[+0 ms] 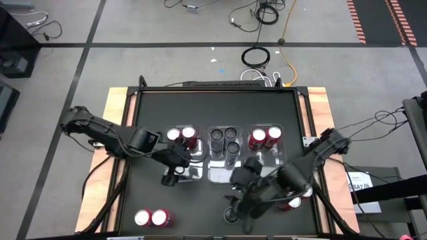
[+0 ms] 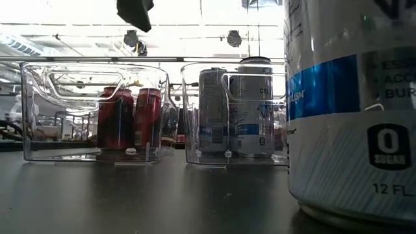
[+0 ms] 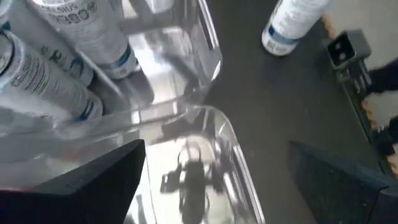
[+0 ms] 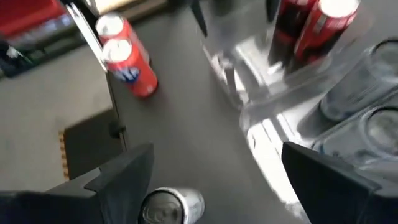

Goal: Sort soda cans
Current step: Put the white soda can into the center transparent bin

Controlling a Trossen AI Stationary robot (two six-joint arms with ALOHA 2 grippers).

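Three clear bins stand in a row mid-table. The left bin (image 1: 181, 150) holds two red soda cans (image 1: 181, 136), the middle bin (image 1: 225, 170) three grey-topped white-and-blue cans (image 1: 225, 140), and the right bin (image 1: 267, 152) two red cans (image 1: 265, 138). My left gripper (image 1: 172, 177) hangs open over the near end of the left bin (image 3: 205, 155), nothing between its fingers. My right gripper (image 4: 211, 174) is open above a grey-topped can (image 4: 169, 208) that stands upright on the table near the front edge (image 1: 230, 215). Two red cans (image 1: 151, 217) stand at the near left.
Two more red cans stand on the table at the near right, partly hidden under my right arm. The lone white-and-blue can (image 2: 351, 110) fills the right of the low view. Bare dark table lies between the bins and the front edge.
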